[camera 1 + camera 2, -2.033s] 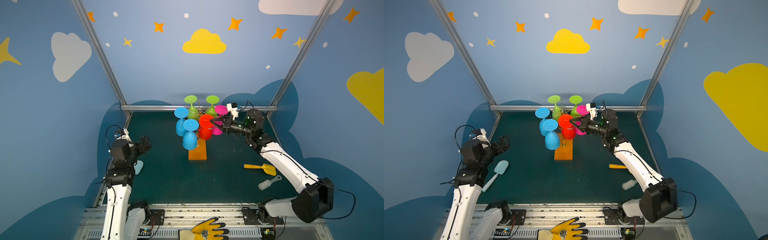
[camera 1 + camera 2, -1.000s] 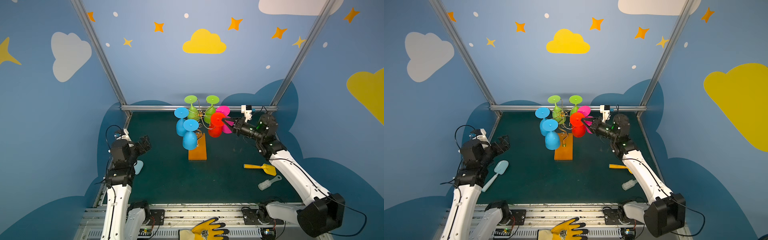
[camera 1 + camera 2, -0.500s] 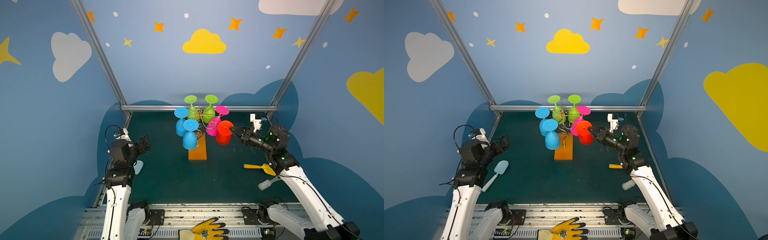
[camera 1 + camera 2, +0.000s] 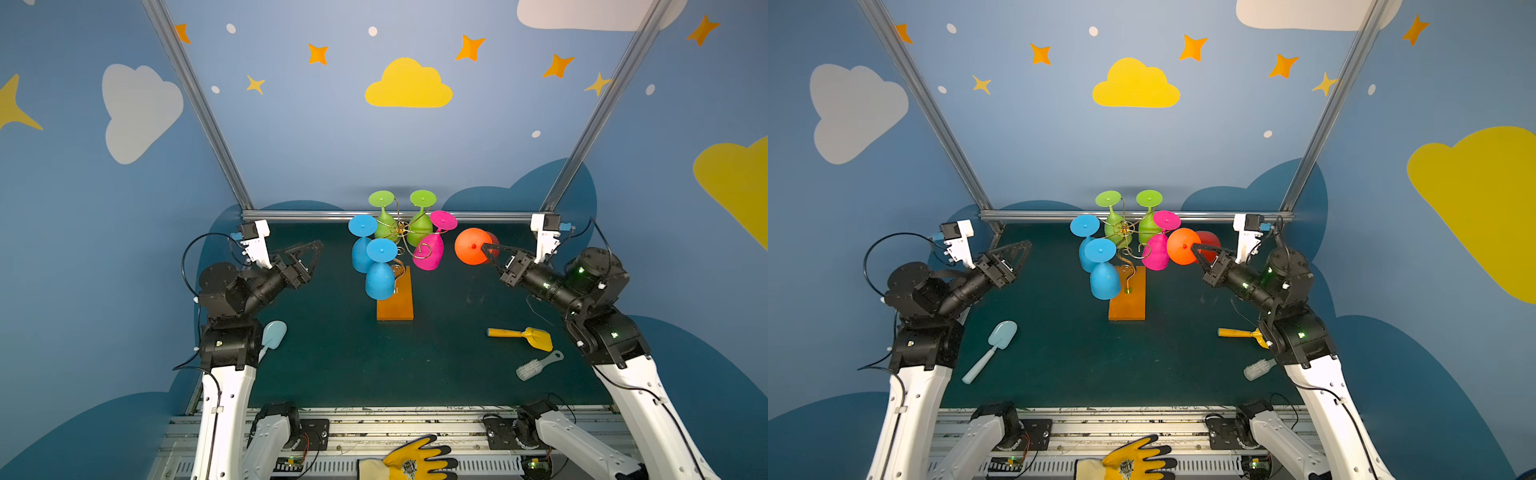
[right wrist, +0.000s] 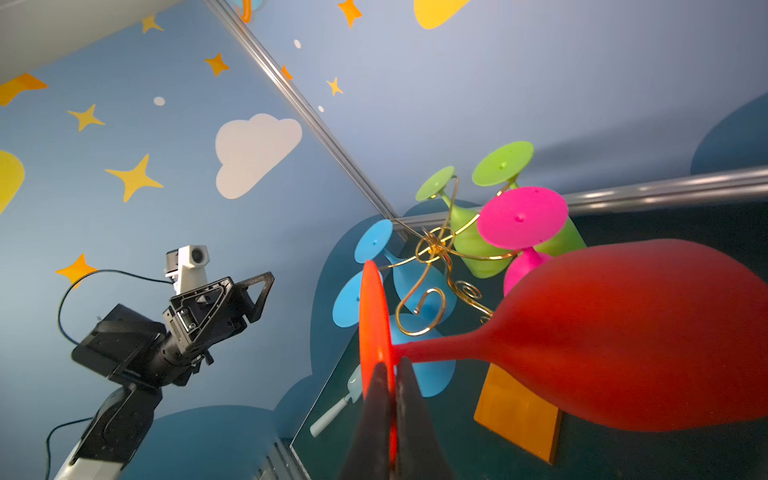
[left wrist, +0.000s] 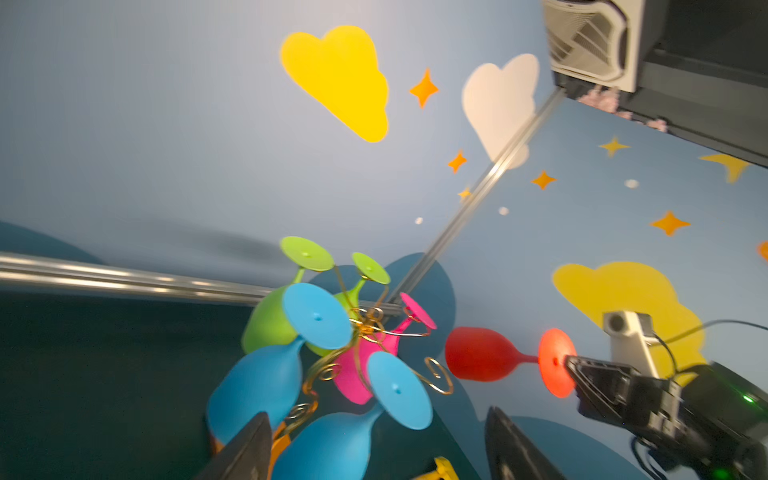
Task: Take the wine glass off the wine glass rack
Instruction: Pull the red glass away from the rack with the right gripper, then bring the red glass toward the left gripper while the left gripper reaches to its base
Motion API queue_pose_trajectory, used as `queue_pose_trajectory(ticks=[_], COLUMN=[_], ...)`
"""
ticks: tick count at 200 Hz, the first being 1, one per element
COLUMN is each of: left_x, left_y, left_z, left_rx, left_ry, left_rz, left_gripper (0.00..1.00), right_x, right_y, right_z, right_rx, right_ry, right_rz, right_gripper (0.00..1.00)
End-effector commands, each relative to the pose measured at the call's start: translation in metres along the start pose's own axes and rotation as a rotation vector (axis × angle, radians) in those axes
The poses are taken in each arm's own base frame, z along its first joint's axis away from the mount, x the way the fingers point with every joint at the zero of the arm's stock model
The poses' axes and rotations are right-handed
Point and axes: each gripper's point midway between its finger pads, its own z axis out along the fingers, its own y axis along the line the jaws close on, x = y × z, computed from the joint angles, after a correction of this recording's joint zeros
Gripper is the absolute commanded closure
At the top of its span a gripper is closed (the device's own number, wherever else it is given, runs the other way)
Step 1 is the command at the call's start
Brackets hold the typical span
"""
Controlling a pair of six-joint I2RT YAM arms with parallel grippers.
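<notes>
The red wine glass (image 4: 471,246) hangs sideways in the air, to the right of the wine glass rack (image 4: 395,297) and clear of its gold wire arms (image 5: 434,249). My right gripper (image 5: 390,365) is shut on the edge of the glass's foot disc, also seen in a top view (image 4: 1183,246). The red bowl (image 5: 623,332) points away from the gripper. Two blue glasses, two green ones and a pink glass (image 4: 428,253) hang upside down on the rack. My left gripper (image 6: 378,413) stands open and empty, well left of the rack (image 4: 1127,295) and facing it.
A yellow scoop (image 4: 523,336) and a white brush (image 4: 536,365) lie on the green mat under my right arm. A pale blue spatula (image 4: 996,340) lies beside my left arm. A yellow glove (image 4: 411,461) rests on the front rail. Blue walls close in the sides and back.
My right gripper has carried the red glass off the rack's arm and away to the right, tipping it sideways. My left arm has risen a little and its jaws have narrowed slightly.
</notes>
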Motion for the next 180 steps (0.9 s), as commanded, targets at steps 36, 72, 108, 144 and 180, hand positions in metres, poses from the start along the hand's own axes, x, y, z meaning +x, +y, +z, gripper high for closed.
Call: queue_pose_trajectory(ticks=[36,72,108,144,180], left_x=[0.026,0.035,0.044,0.053,0.060], left_y=[-0.084,-0.108,-0.127,-0.136,-0.144], left_z=[0.045,0.078,0.104,0.122,0.128], left_rx=[0.401,0.504,0.590,0.632,0.673], left_ry=[0.254,0.319,0.370,0.403,0.427], left_rz=[0.047,0.048,0.041,0.033,0.026], left_gripper=[0.23,0.25,0.27,0.30,0.39], right_x=[-0.012,-0.014,-0.009,-0.002,0.004], right_y=[0.037,0.059,0.072,0.083,0.091], right_z=[0.014,0.024,0.035,0.046,0.055], right_rx=[-0.095,-0.169,-0.220,-0.268,-0.297], right_ry=[0.043,0.067,0.089,0.110,0.127], right_rz=[-0.197,-0.238,-0.255,-0.253,-0.250], right_gripper=[1.00,1.00,1.00,1.00,1.00])
